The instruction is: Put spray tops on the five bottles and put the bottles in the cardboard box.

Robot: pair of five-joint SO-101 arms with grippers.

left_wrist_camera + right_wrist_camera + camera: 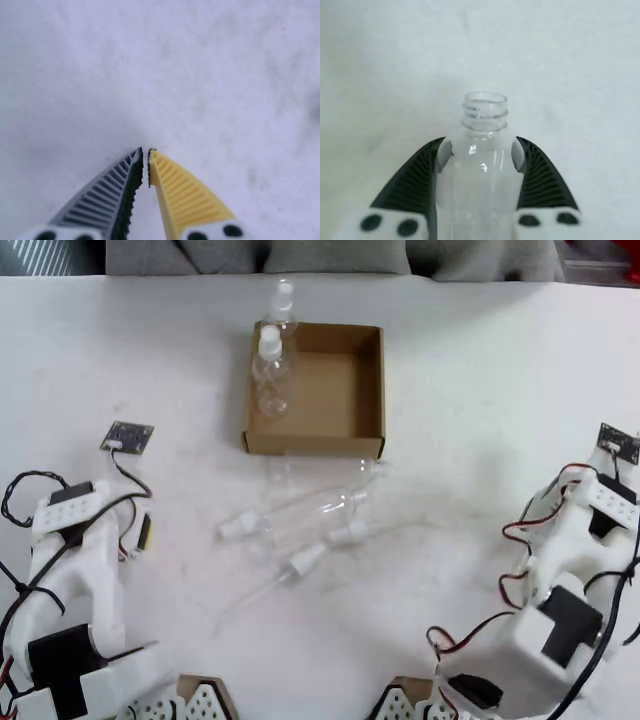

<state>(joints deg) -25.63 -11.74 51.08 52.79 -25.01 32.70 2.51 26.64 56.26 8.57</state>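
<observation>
Gripping a clear bottle (480, 180) by its shoulders, the right claw (480, 142) presses its two black fingers on either side just under the threaded neck (485, 107), which is open and has no top on it. The left claw (145, 154) is narrowed to nothing, its grey and yellow tips meeting over bare bench (210, 75) and carrying nothing. The step in hand therefore looks like capping this bottle: one arm steadies it and the other is free to bring a top. Farther out, in the middle of the bench, a lying bottle (315, 508) seems to carry a white top at one end. Just beside it are a loose spray top (305, 560), its thin tube trailing toward the near edge, and a second spray top (350, 533) close against the lying bottle. The next move probably calls for the left claw to open, take one of these by its head so the tube hangs free, feed the tube down the held neck and twist it home. Beyond them the cardboard box (372, 390) holds a topped bottle (270, 365) against one side wall. Another topped bottle (283, 302) stands in the box's far left corner, so much of the work looks undone.
</observation>
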